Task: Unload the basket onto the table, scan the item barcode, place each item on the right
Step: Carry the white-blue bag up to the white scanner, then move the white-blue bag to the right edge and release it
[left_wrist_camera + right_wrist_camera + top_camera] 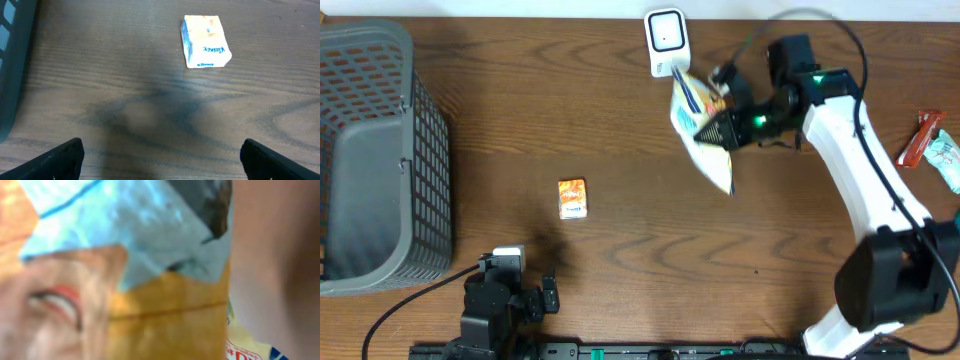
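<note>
In the overhead view my right gripper (716,128) is shut on a yellow and white snack bag (695,118). The bag hangs tilted just below the white barcode scanner (666,40) at the table's far edge. Seen from the right wrist, the bag (150,280) fills the frame as a blur of orange and pale blue, hiding the fingers. My left gripper (510,285) rests low at the near left edge, open and holding nothing; its dark fingertips (55,162) frame bare wood. A small orange tissue pack (205,42) lies ahead of it.
A grey plastic basket (370,160) fills the left side. The tissue pack (572,198) lies mid-left on the wood. A red packet (923,138) and a teal packet (946,158) sit at the right edge.
</note>
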